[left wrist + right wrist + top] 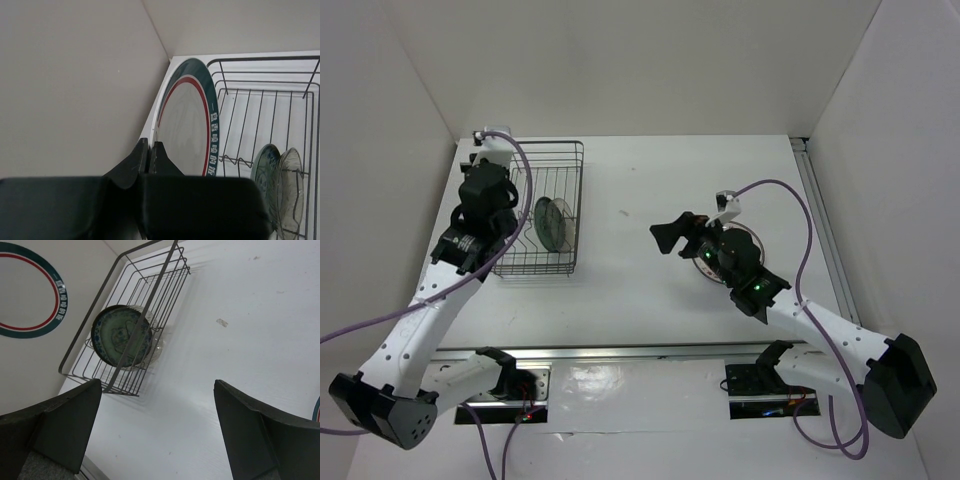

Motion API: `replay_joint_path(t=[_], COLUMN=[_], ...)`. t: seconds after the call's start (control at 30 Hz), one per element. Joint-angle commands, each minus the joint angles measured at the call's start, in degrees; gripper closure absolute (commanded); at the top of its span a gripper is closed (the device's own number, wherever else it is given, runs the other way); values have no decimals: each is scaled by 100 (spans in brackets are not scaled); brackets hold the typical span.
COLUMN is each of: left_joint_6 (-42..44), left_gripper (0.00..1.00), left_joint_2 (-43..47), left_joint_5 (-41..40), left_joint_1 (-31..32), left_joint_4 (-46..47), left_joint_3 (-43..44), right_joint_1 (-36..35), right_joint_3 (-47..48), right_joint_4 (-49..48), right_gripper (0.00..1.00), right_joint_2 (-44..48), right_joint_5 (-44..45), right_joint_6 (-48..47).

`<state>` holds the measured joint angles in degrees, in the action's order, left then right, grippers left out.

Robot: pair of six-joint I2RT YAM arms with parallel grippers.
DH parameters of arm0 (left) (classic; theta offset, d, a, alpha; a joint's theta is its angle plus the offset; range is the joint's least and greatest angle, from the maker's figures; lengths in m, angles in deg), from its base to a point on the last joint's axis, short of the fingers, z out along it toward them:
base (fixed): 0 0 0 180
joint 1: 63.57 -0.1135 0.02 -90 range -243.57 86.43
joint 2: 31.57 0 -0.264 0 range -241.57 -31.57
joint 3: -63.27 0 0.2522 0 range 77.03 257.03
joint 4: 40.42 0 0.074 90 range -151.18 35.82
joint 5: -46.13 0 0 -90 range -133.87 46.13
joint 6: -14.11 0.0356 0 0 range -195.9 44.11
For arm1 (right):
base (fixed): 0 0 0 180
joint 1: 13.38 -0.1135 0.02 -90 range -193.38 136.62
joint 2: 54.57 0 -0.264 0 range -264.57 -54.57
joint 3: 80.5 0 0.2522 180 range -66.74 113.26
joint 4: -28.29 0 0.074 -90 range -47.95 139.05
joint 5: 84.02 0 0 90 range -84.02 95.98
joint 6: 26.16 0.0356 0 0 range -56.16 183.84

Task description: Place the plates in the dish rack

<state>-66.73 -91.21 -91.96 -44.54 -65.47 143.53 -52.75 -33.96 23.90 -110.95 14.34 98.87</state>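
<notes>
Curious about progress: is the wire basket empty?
No, a teal-patterned plate and a pale grey plate stand on edge inside the dish rack.

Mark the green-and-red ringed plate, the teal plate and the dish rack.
ringed plate (185, 125): left wrist view, on its white centre.
teal plate (114, 337): right wrist view, on its patterned face.
dish rack (550, 143): top view, on its far rim wire.

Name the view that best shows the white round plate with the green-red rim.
Left wrist: the white round plate looms close, rim ring clear. Right wrist shows it face-on but cropped. Top external: cannot make it out.
</notes>
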Motion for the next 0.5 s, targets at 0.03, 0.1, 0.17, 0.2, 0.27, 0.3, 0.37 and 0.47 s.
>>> replay_joint_path(t=[0.03, 0.1, 0.17, 0.2, 0.27, 0.3, 0.37, 0.47], left_joint_6=[463, 218, -19, -90, -230, -292, -363, -670], left_gripper=[100, 100, 100, 100, 100, 100, 100, 100], left_joint_2=[-48, 13, 74, 75, 23, 22, 22, 84], left_joint_5=[46, 439, 704, 757, 880, 951, 1152, 1626], left_joint_1=[-154, -338, -443, -513, -514, -514, -514, -584], left_joint_4=[918, 971, 909, 909, 839, 778, 777, 830], left_joint_3=[-163, -243, -400, -401, -479, -550, -681, -937], right_joint_1=[70, 70, 70, 70, 70, 70, 123, 123], right_joint_3=[54, 54, 54, 54, 54, 54, 54, 1], right_joint_4=[-22, -22, -22, 31, 31, 31, -30, -30], right_gripper=[0, 0, 0, 0, 0, 0, 0, 0], right_joint_2=[39, -22, -22, -22, 39, 100, 101, 101], right_joint_5=[-282, -335, -335, -335, -335, -335, -335, -335], right_joint_6=[-154, -154, -206, -207, -207, -207, -207, -207])
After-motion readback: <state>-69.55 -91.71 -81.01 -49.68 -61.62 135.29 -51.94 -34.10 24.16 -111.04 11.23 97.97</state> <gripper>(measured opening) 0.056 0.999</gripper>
